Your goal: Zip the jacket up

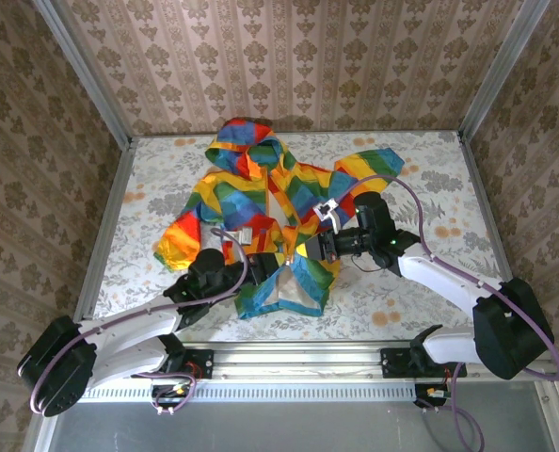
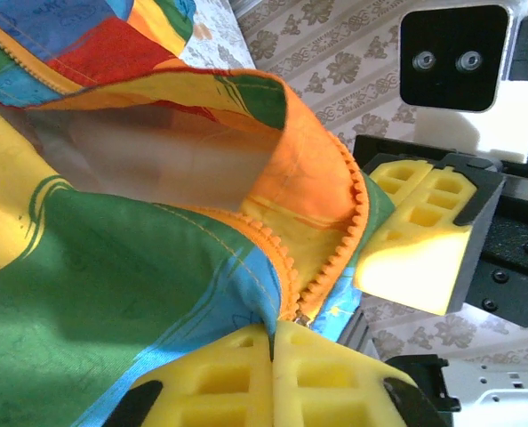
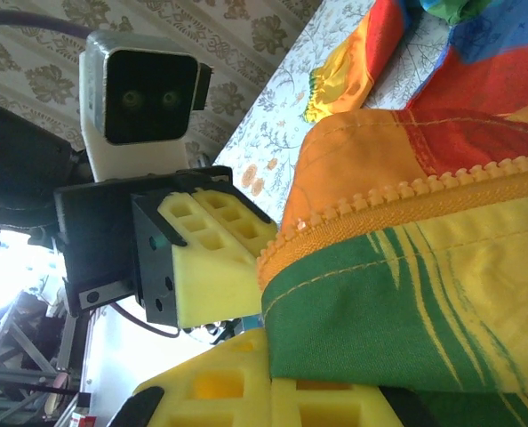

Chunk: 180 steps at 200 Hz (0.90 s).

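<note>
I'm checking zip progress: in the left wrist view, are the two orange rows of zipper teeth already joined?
No, the jacket's two teeth rows gape apart, meeting only by the shut left hand.

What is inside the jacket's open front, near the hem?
Pale lining shows inside the jacket, edged by orange zipper teeth. The deeper part of the fold, and the table beneath the jacket, are covered by fabric.

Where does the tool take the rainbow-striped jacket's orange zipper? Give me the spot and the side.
Grip the bottom end of the orange zipper on the rainbow-striped hooded jacket, probably coming from the near hem side. The toothed edges converge there, and the fabric beside them stands up in a fold thin enough to pinch.
</note>
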Tool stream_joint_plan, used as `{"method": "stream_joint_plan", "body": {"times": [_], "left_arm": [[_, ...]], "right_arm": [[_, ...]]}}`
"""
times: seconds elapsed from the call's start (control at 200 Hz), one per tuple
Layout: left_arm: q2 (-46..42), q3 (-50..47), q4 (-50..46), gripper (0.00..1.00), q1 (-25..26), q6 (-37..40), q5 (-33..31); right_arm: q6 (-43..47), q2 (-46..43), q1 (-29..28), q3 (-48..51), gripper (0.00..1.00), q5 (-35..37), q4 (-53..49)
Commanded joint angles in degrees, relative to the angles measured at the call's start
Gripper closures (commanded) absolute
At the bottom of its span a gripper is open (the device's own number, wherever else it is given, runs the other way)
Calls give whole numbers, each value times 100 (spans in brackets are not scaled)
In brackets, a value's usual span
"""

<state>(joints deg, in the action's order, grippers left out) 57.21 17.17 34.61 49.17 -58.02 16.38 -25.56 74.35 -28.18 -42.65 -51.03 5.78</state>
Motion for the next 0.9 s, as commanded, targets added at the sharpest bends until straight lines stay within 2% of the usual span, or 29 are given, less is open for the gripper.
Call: {"method": "stream_joint_plan", "body": {"times": [0.0, 0.125, 0.305, 0.515, 0.67, 0.79, 0.895], "left_arm": [[-166, 57, -64, 100, 53, 55, 215], [-403, 256, -828, 100, 45, 293, 282], [-604, 833, -2724, 100, 18, 800, 577], [-247, 1312, -3932, 100, -75, 946, 1209], [3, 1655, -4836, 100, -74, 1102, 1219], [96, 1743, -5141, 100, -147, 1101, 1169], [123, 1742, -5190, 100, -222, 1057, 1182]], "right_arm": [[-10, 86, -38, 22, 100, 123, 12], [-10, 199, -38, -62, 100, 128, -63], [2, 451, -55, -145, 100, 17, -96], [58, 859, -139, -287, 100, -72, -157], [123, 965, -178, -270, 100, 43, -206], [217, 983, -179, -254, 87, 234, -412], [253, 829, -194, -172, 69, 400, -558]]}}
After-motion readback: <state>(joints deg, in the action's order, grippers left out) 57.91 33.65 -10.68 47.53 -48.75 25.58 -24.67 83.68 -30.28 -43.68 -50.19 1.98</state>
